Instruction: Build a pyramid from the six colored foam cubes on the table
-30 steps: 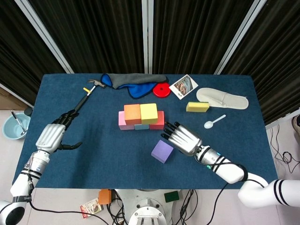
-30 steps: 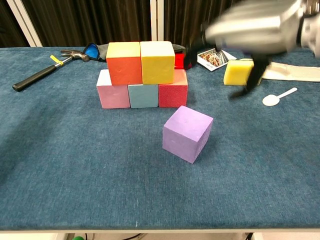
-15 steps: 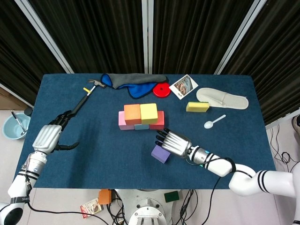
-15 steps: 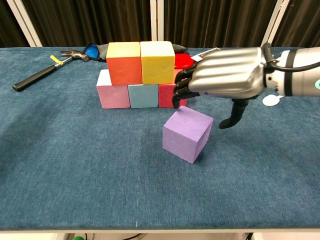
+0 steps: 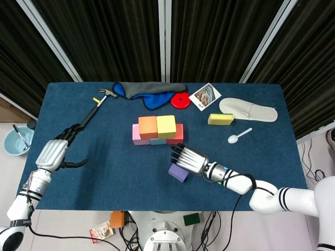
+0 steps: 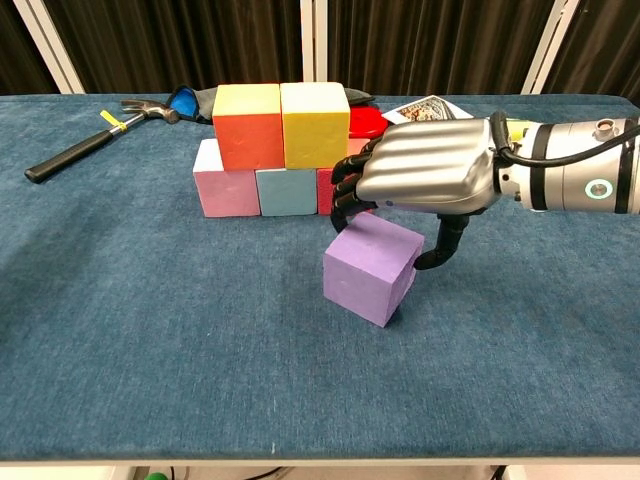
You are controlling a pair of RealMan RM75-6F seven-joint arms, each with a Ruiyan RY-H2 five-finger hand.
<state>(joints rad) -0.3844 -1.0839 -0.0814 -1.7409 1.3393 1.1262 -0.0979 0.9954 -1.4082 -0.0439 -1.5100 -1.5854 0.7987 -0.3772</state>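
Hovering over the purple foam cube, my right hand has its fingers curled down past the cube's far top edge and the thumb hooked beside its right face; they are spread around it, and I cannot tell whether they touch it. That cube sits turned at an angle on the dark blue worktop, just in front of the stack and apart from it.

Behind my fingers stand the pink foam cube, the light blue foam cube and the red foam cube, side by side and touching. On them rest the orange foam cube and the yellow foam cube, also touching, their tops bare.

Wide blue room lies in front of and to the left of the purple cube, down to the near edge. In the head view my left hand hangs near the left edge with fingers apart, holding nothing, close to the handle end of a black-handled hammer. Along the far edge lie a blue and grey cloth, a red round disc and a picture card; to the right, a yellow sponge, a white plastic spoon and a white slipper.
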